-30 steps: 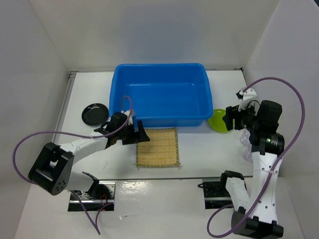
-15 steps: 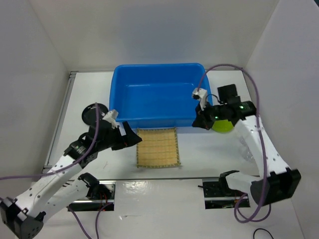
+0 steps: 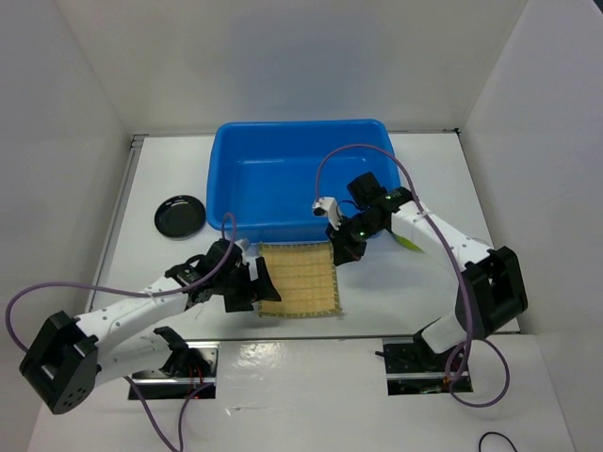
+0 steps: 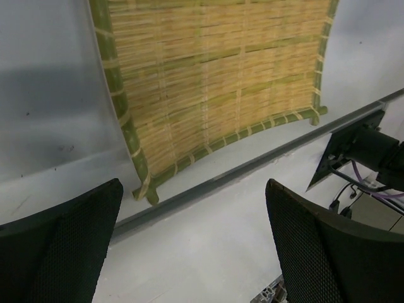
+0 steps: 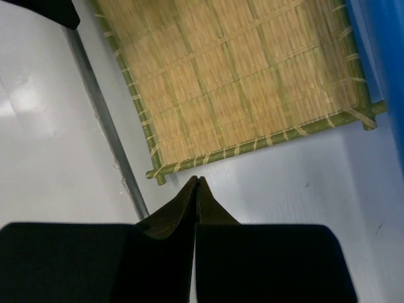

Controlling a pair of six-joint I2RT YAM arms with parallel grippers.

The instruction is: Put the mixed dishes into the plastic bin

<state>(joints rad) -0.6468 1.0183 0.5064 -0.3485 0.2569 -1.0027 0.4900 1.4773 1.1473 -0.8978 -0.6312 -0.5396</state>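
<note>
The tan bamboo mat [image 3: 298, 280] lies flat just in front of the blue plastic bin [image 3: 301, 129], which holds nothing I can see. My left gripper [image 3: 255, 285] stands open at the mat's left near corner, and the left wrist view shows the mat [image 4: 214, 82] ahead of the wide-apart left gripper [image 4: 192, 252], nothing between its fingers. My right gripper [image 3: 339, 252] is shut and empty by the mat's far right corner, its tip [image 5: 197, 180] just off the mat's edge [image 5: 240, 82]. The black plate [image 3: 180, 216] sits left of the bin. The lime-green plate [image 3: 407, 242] shows only as a sliver under the right forearm.
White walls close in the table on three sides. Two metal mounting plates [image 3: 175, 363] [image 3: 415, 358] sit at the near edge by the arm bases. A grey seam [image 4: 252, 165] runs across the table just below the mat. The bin's blue wall [image 5: 388, 63] stands close beside the right gripper.
My right arm has swung left from the lime-green plate to the mat's far right corner, its jaws now shut. My left gripper has shifted down to the mat's left near corner, still open.
</note>
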